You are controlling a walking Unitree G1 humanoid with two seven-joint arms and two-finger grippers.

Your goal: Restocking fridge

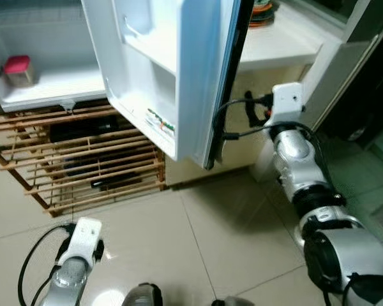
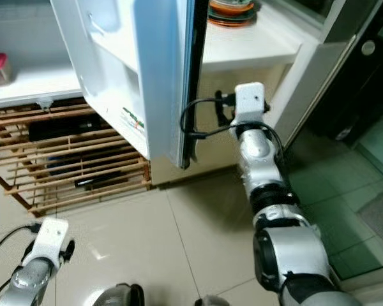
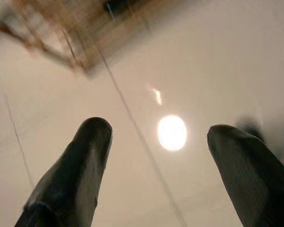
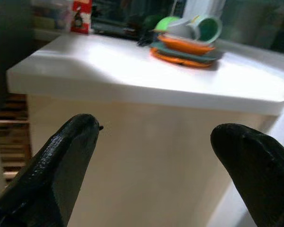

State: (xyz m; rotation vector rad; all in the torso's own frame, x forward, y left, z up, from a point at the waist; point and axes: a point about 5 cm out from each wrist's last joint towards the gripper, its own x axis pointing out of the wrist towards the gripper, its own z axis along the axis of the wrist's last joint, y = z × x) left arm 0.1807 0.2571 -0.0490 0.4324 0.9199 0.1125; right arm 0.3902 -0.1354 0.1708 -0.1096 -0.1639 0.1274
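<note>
Pale glossy floor tiles (image 1: 198,242) cover a kitchen corner, throwing back a bright spot of ceiling light. At upper left stands the white fridge (image 1: 45,83), its door (image 1: 172,70) swung wide toward the camera and its inner shelves nearly bare. A red-lidded container (image 1: 17,70) sits on the lit fridge shelf. Below the fridge is a slatted wooden rack (image 1: 83,159) holding dark bottles. Beside the door a white counter (image 2: 255,41) tops a cream cabinet and carries a stack of orange and green dishes (image 4: 189,40). The right gripper (image 4: 156,156) is raised in front of the cabinet, just past the door's edge, fingers spread apart and empty. The left gripper (image 3: 156,161) hangs low over the tiles, fingers likewise apart, gripping nothing.
</note>
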